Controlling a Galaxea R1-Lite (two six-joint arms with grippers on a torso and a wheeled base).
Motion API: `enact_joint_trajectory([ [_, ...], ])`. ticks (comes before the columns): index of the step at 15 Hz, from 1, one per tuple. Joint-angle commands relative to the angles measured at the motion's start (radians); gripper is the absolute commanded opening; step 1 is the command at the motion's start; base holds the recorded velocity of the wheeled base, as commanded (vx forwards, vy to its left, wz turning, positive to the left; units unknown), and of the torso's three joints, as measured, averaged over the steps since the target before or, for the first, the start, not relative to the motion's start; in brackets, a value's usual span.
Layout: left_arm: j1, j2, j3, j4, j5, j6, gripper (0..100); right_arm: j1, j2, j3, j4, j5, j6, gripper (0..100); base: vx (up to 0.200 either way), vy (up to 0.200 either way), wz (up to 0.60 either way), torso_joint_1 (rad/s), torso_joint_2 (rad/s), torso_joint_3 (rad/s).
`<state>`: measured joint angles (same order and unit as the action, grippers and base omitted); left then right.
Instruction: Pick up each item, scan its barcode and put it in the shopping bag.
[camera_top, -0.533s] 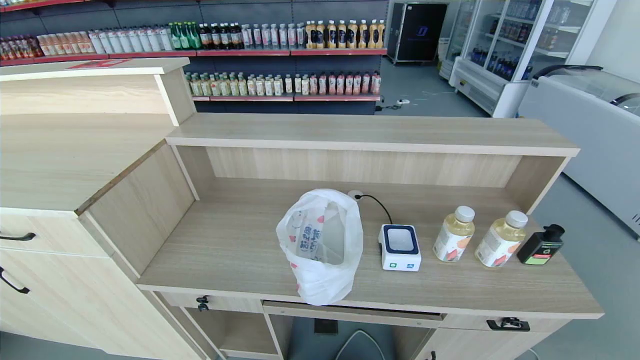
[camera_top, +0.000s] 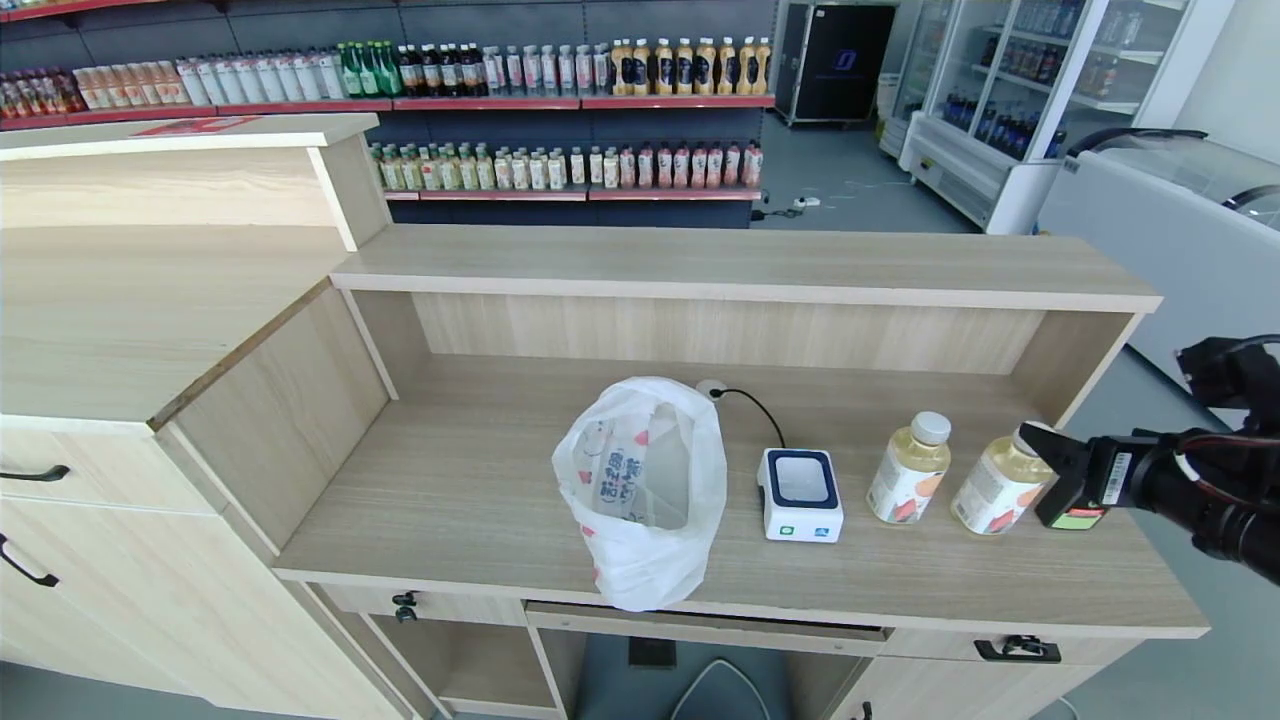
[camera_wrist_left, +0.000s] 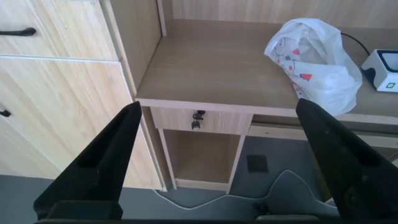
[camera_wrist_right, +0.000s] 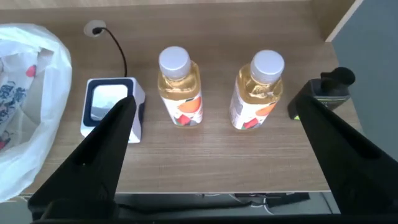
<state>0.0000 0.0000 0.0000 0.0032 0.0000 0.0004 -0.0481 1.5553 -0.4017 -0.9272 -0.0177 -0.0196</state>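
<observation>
Change: the right arm has come into the head view from the right, and the right gripper (camera_wrist_right: 216, 102) now hangs above the right end of the tabletop (camera_top: 480, 500), partly covering the black bottle (camera_wrist_right: 336, 84). Nothing on the tabletop has shifted.

- Right gripper: fingers spread wide, nothing between them. Its wrist view looks down on both juice bottles and the black bottle.
- Left gripper (camera_wrist_left: 219, 107): also wide open and empty, parked high off the near-left corner of the tabletop, well apart from the goods.
- Shopping bag (camera_top: 640, 490): stands left of centre with its mouth open.
- Scanner (camera_top: 800, 492): just right of the bag, window facing up, cable running to the far side.
- The left juice bottle (camera_top: 908, 470), the right juice bottle (camera_top: 1000, 485) and the black bottle stand upright in a row right of the scanner, none touching.

My read: this is the approach for the first pick, probably the black bottle or the right juice bottle. No grasp yet, and none of the three is scanned or bagged.

Labels:
- Juice bottles: white caps, pale yellow liquid, white wrap with a red-orange fruit picture. The text is too small to read.
- Black bottle: green label low on the body, print unreadable.
- Bag: blue characters and red marks on white film. I can't tell whether anything is inside.
</observation>
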Motion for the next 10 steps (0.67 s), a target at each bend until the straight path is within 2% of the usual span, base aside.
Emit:
enact_joint_trajectory([
  [1, 0.0, 0.0, 0.0, 0.0, 0.0, 0.0, 100, -0.012, 0.252, 0.001, -0.067, -0.001, -0.017, 100, 0.0, 0.0, 0.0, 0.0, 0.0, 0.0],
  [10, 0.0, 0.0, 0.0, 0.0, 0.0, 0.0, 100, -0.03, 0.483, -0.017, -0.272, -0.005, -0.063, 100, 0.0, 0.0, 0.0, 0.0, 0.0, 0.0],
])
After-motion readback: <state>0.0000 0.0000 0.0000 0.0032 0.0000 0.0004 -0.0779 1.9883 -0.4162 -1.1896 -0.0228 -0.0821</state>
